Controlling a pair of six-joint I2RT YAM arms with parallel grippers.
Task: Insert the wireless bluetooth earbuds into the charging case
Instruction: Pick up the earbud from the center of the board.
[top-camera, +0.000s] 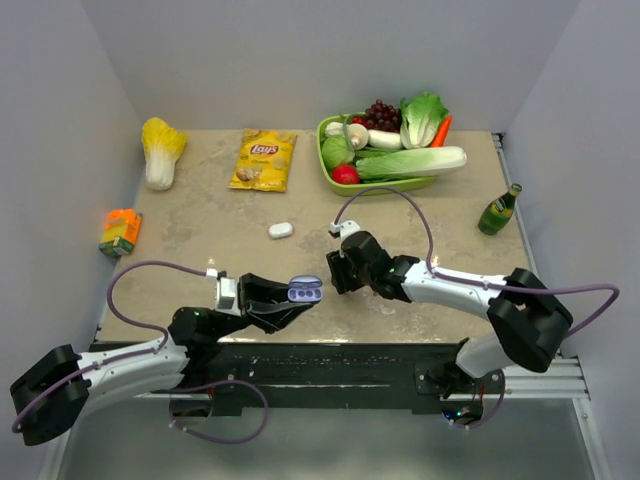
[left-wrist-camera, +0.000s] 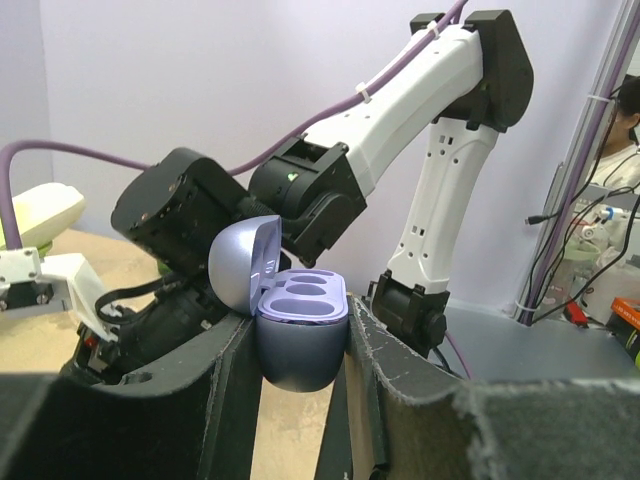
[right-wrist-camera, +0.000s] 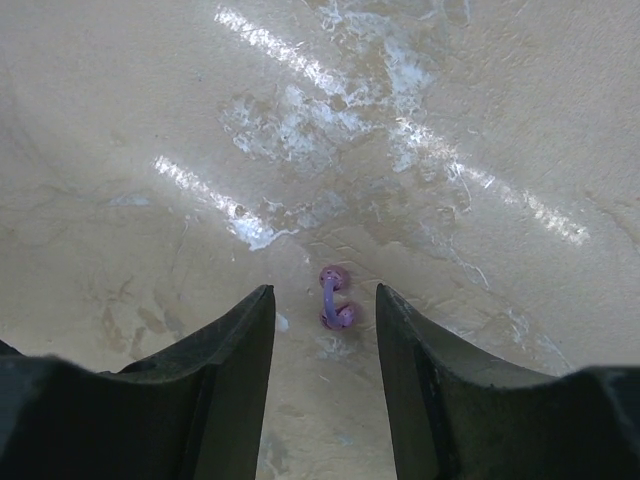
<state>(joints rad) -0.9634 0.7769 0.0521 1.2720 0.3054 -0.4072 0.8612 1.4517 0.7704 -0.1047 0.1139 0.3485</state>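
Note:
My left gripper (top-camera: 296, 298) (left-wrist-camera: 300, 345) is shut on a lilac charging case (top-camera: 305, 290) (left-wrist-camera: 300, 335), held off the table just left of the right gripper. The case's lid (left-wrist-camera: 240, 262) stands open and its moulded wells are empty. My right gripper (top-camera: 338, 276) (right-wrist-camera: 323, 292) points down at the tabletop, open. A tiny lilac earbud (right-wrist-camera: 334, 298), two rounded ends joined by a thin curved stem, lies on the table between the fingers and touches neither one. In the top view that earbud is hidden under the right gripper.
A small white oval case (top-camera: 280, 230) lies behind the grippers. Along the back are a napa cabbage (top-camera: 160, 150), a Lay's bag (top-camera: 263, 160) and a green basket (top-camera: 326, 168) of vegetables. A green bottle (top-camera: 498, 210) stands right, an orange carton (top-camera: 120, 232) left.

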